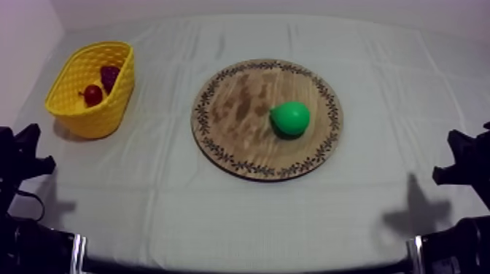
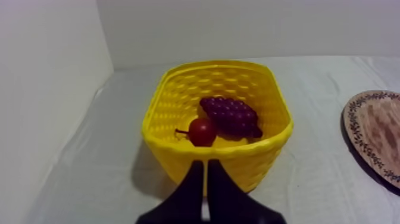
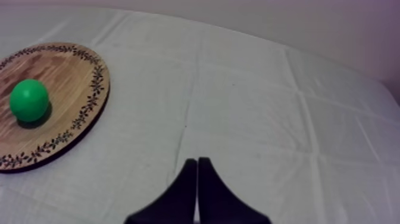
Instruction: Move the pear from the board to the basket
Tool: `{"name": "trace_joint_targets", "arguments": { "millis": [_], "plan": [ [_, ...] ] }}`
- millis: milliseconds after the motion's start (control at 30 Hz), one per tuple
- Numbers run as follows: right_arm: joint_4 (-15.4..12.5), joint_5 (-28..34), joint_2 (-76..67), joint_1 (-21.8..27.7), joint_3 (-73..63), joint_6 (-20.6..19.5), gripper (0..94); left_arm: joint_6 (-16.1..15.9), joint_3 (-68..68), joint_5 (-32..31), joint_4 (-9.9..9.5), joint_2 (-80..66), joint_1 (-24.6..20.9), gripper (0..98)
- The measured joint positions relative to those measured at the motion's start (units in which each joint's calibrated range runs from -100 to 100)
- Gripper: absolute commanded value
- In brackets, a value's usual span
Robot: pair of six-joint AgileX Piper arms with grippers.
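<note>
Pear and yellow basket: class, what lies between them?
In the top view, between the pear and the basket: only bare board, then bare cloth.

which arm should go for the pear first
Right, probably. The pear sits on the right half of the wooden board, nearer the right gripper, which is shut on nothing. The left gripper, also shut, faces the yellow basket instead.

On the table (image 1: 219, 211), midway, wooden board (image 1: 240, 138), with pear (image 1: 290, 118) on it toward 3 o'clock. At 10 o'clock from board, basket (image 1: 109, 111), grapes (image 1: 109, 76) inside.
</note>
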Motion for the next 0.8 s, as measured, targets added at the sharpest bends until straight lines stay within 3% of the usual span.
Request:
{"name": "trace_joint_targets", "arguments": {
  "millis": [233, 400, 533, 667, 800],
  "plan": [
    [0.0, 0.2, 0.0, 0.0, 0.0, 0.0, 0.5, 3.4, -0.1, 2.2, 0.40, 0.0, 0.4, 0.1],
    [0.0, 0.1, 0.0, 0.0, 0.0, 0.0, 0.5, 10.7, -0.1, 2.3, 0.40, 0.0, 0.4, 0.1],
    [0.0, 0.1, 0.0, 0.0, 0.0, 0.0, 0.5, 14.5, -0.1, 2.3, 0.40, 0.0, 0.4, 0.1],
    [0.0, 0.1, 0.0, 0.0, 0.0, 0.0, 0.5, 15.5, -0.1, 2.3, 0.40, 0.0, 0.4, 0.1],
    [0.0, 0.1, 0.0, 0.0, 0.0, 0.0, 0.5, 13.8, -0.1, 2.3, 0.40, 0.0, 0.4, 0.1]
  ]
}}
